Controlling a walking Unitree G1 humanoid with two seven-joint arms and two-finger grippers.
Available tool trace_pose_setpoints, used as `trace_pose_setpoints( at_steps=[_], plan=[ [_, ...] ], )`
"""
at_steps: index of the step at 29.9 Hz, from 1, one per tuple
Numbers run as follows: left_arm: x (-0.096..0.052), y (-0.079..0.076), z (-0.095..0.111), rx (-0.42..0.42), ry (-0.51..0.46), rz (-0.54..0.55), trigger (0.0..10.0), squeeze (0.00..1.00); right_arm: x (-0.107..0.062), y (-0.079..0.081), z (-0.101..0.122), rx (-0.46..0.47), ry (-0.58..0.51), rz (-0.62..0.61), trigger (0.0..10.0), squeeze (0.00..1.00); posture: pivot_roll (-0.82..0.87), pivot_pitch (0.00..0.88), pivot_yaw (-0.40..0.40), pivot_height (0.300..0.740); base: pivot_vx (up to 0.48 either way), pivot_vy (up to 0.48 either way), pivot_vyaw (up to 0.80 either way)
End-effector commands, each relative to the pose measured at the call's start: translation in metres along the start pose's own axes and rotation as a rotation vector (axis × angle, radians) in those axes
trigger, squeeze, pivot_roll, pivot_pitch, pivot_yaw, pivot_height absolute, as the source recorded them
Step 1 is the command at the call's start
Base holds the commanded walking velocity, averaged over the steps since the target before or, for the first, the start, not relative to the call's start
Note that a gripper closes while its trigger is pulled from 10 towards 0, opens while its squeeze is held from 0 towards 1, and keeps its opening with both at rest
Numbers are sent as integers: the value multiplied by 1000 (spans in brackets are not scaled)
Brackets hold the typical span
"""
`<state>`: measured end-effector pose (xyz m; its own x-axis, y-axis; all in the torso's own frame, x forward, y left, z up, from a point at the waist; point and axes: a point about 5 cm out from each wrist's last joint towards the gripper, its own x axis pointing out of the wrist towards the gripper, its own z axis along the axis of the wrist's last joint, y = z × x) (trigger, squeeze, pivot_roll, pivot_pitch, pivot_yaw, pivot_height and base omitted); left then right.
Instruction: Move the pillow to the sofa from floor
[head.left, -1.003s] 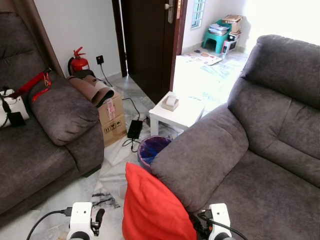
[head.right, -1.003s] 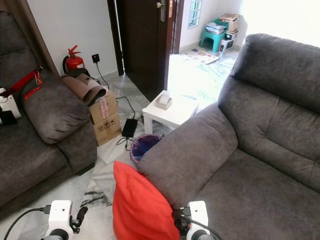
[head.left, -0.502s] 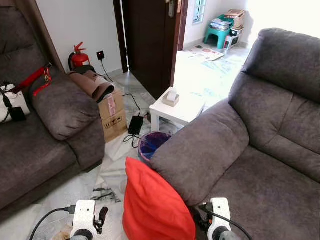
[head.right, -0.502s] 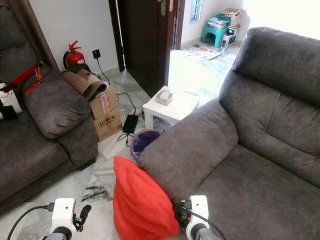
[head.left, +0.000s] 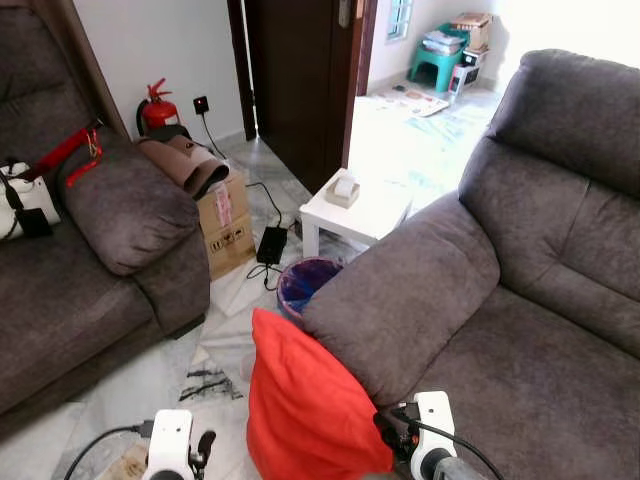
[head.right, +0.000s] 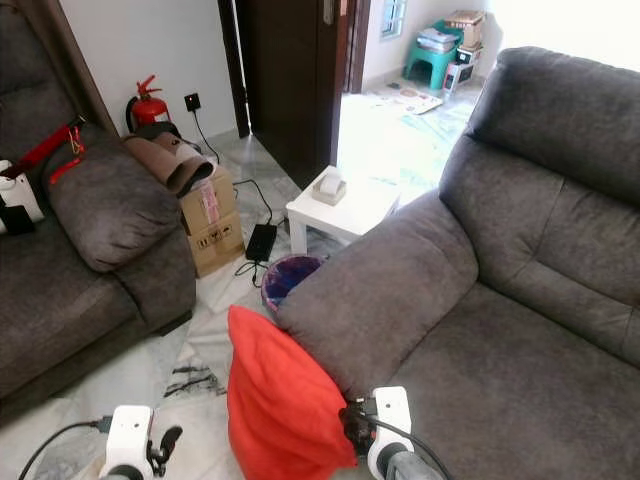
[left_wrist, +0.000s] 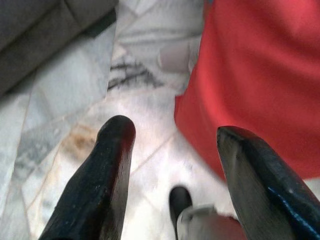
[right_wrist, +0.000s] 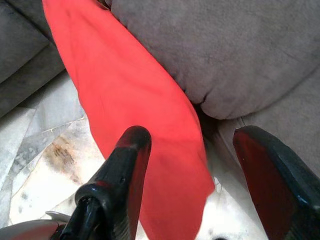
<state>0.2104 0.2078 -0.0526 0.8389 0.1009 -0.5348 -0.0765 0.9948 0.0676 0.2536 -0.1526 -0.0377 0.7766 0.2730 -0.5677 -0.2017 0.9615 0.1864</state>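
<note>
Leaning: smooth red fabric pillow (head.left: 305, 405), upright on marble floor (left_wrist: 65, 95), against plush grey sofa (head.left: 480, 300) armrest
Left gripper (left_wrist: 172, 165): fingers spread, beside pillow
Right gripper (right_wrist: 200, 170): fingers spread, straddling pillow edge

No readable text anywhere. The cardboard box (head.left: 227, 221) beside the left sofa carried a pinkish sticker and some dark printed handling marks on its side, but all were too small and blurred to make out. The red fire extinguisher (head.left: 155, 108) against the wall showed no legible label either.
</note>
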Motion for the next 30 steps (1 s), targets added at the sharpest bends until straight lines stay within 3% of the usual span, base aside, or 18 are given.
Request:
trace_pose_setpoints(
  at_steps=[1,11,12,17,20,21,22,23,24,25,28,30],
  plan=[
    [-5,3,-13,11,63,14,10000,0,0,2,1,-2,-8,20,10000,0,109,120,3,671,0,0,0],
    [-11,8,-24,5,102,42,10000,0,1,4,1,-7,15,74,10000,0,114,112,-2,671,0,0,0],
    [-11,8,-24,4,97,43,10000,0,1,5,-1,-8,36,77,10000,1000,118,110,-3,671,0,0,0],
    [-8,10,-15,3,53,55,10000,0,0,9,-7,-160,93,122,10000,1000,126,112,-2,671,0,0,0],
    [-4,11,-7,-4,23,59,10000,0,1,10,-5,-169,98,127,10000,1000,130,121,-4,671,0,0,0],
    [-3,12,-3,-9,7,65,10000,0,2,9,-2,-165,85,111,10000,929,130,124,-3,671,0,0,0],
    [-2,14,0,-13,-7,71,10000,0,3,8,1,-143,71,101,10000,929,130,124,-3,671,0,0,0],
    [-1,14,2,-18,-18,75,10000,0,3,7,4,-126,53,96,10000,0,130,126,-2,671,0,0,0],
    [0,15,4,-21,-28,76,10000,0,4,7,6,-109,34,90,10000,0,130,128,-1,671,0,0,0],
    [2,16,16,-17,-91,86,10000,0,5,5,15,-33,-30,79,10000,0,128,135,1,671,0,0,0],
    [5,18,36,10,-208,99,10000,0,5,5,22,1,-83,76,10000,0,123,135,4,671,0,0,0],
    [5,19,74,43,-415,87,10000,0,4,6,26,8,-136,89,10000,0,129,144,6,671,0,0,0]
  ],
)
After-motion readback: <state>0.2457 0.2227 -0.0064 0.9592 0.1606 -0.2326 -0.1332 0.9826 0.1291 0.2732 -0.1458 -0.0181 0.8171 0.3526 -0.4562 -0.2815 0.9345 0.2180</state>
